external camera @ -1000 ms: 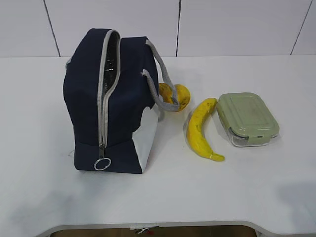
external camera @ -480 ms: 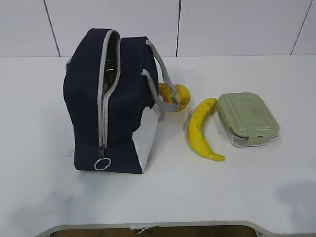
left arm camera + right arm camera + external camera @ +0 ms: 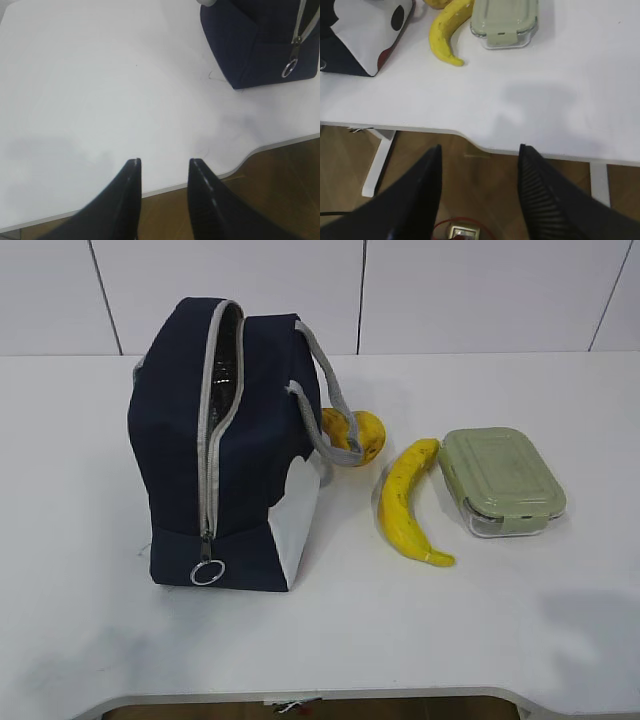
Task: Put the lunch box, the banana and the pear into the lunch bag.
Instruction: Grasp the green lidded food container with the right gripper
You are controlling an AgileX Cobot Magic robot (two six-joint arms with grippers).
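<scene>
1. Standing on the left part of the white desk (image 3: pixel 480 620), the lunch bag (image 3: pixel 220 440) is upright, its grey zip run down so the top gapes; the ring pull (image 3: pixel 207 572) hangs at the lower front.
2. Pear (image 3: pixel 355 437): lies just right of the bag, partly behind a grey handle (image 3: pixel 325 390).
3. Banana (image 3: pixel 405 505): lies on the desk between pear and lunch box, its upper tip next to the box's left edge; contact cannot be judged.
4. Lunch box (image 3: pixel 502 480): sits right of the banana, green lid clipped on.
5. Left tool (image 3: pixel 164 165): released, jaws apart with nothing between them, hanging above the desk's front edge, well apart from the bag's lower corner (image 3: pixel 260 50).
6. Right tool (image 3: pixel 481 152): released, jaws wide apart and empty, poised over the front edge of the desk, near side of the banana (image 3: pixel 447 30) and lunch box (image 3: pixel 506 20); brown floor (image 3: pixel 420 165) shows below.
</scene>
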